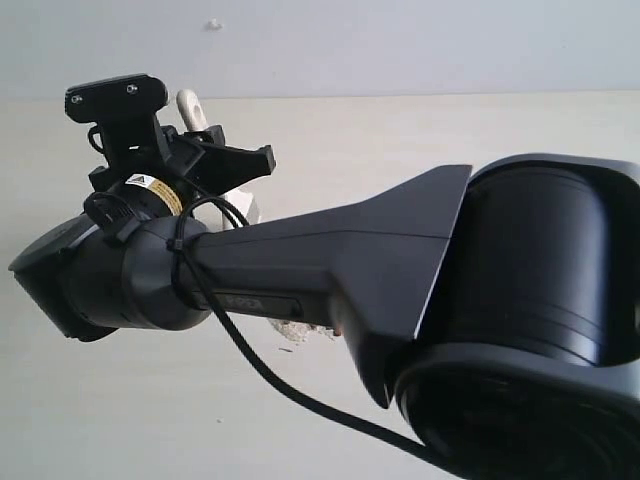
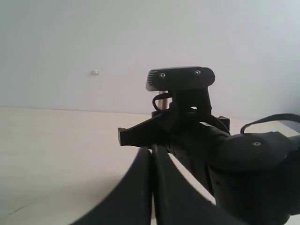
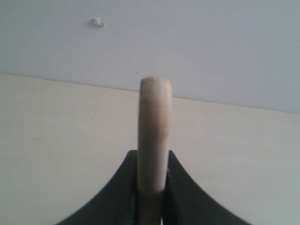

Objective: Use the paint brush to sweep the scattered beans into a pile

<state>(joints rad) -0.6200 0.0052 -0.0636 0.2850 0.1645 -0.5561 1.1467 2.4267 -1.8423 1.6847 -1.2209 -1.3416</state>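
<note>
**Paint brush**: the handle is smooth cream wood, flat-sided with a rounded end. In the exterior view the end shows a hole. The white head is partly hidden behind the gripper.

**Right gripper**: two matte black curved fingers are clamped on the handle, one on each side. The handle end stands clear beyond the fingertips. In the exterior view this assembly is at the far left, above the table.

**Left gripper**: the black curved fingers are pressed together with nothing between them.

**Work surface:** the table is flat, matte and pale cream. Behind it is a smooth, pale grey wall.

**Beans:** a rough patch of whitish crumbs lies on the table near the middle. It is mostly covered by the glossy black arm. Individual beans cannot be made out there.
</note>
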